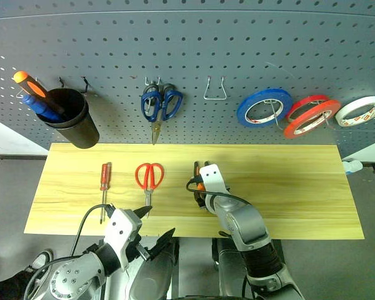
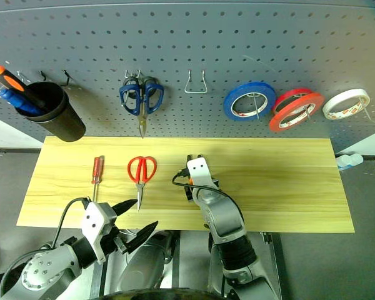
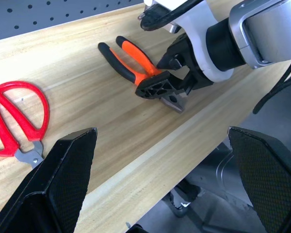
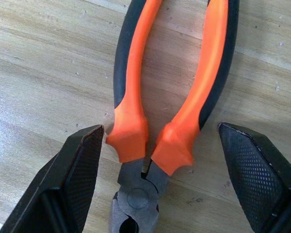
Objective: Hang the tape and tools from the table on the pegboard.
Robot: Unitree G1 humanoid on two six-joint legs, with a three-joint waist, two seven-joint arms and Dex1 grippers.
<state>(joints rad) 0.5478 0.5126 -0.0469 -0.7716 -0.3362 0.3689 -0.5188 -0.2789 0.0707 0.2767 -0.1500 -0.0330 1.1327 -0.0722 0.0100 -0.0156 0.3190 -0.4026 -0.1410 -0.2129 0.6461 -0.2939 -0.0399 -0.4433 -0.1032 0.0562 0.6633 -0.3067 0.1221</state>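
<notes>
A black cup (image 1: 74,119) hangs at the far left, tilted, with an orange screwdriver (image 1: 31,85) and a blue screwdriver (image 1: 42,107) standing in it. To its right, blue-handled scissors (image 1: 160,105) hang blades down (the tips look brass-coloured). Further right sits an empty wire hook (image 1: 215,89). Beyond it hangs a blue roll (image 1: 264,107) of tape, and at the far right a white roll (image 1: 359,110). Grey floor (image 1: 9,187) shows at the left edge.

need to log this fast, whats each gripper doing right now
left gripper: open, holding nothing, near the table edge.
right gripper: open, fingers either side of the pliers, not yet closed on them.
</notes>
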